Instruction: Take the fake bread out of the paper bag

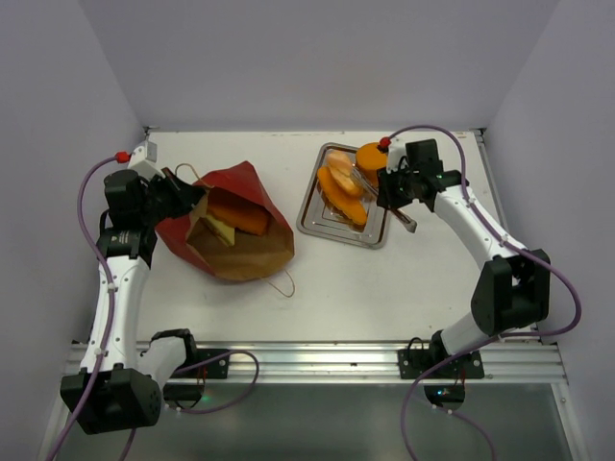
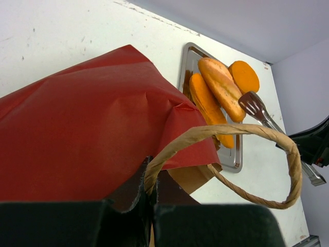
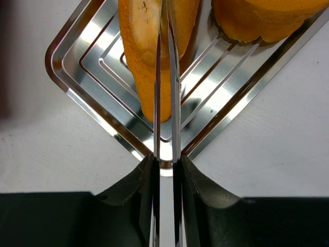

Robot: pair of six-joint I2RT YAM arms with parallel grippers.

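The red paper bag [image 1: 240,192] lies on its side at the left with its brown mouth open toward the front. An orange slab [image 1: 240,219] and a sandwich piece [image 1: 220,230] lie inside. My left gripper [image 1: 183,197] is shut on the bag's rim by the cord handle [image 2: 231,131], as the left wrist view [image 2: 149,206] shows. My right gripper [image 1: 394,187] is shut on metal tongs [image 3: 165,103], whose arms reach over a long baguette [image 3: 141,62] on the metal tray [image 1: 312,226]. A round bun [image 1: 370,156] sits at the tray's far end.
The tray holds several orange bread pieces [image 2: 205,100]. The bag's second cord handle [image 1: 283,283] lies on the table in front of the bag. White walls close the table at the back and both sides.
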